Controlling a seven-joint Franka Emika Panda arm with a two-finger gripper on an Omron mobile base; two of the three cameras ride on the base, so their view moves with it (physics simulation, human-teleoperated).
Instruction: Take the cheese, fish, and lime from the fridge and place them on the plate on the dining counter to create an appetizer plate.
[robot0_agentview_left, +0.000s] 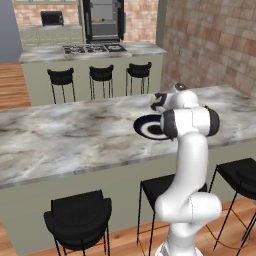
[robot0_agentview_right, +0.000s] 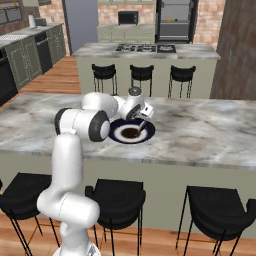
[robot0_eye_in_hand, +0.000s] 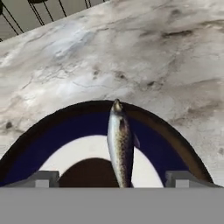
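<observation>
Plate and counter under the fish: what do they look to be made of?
Plate: looks like glazed ceramic, with smooth dark blue rim, white ring and dark centre. Dining counter: looks like polished marble, grey-white with darker veins and blotches. Fish: speckled, silvery-brown skin lying across the plate between the open gripper fingertips.

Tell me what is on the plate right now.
A slim speckled fish lies across the plate, from the dark centre to the blue rim, between the open gripper fingers. The plate's near part is out of the hand view, so anything there cannot be seen.
</observation>
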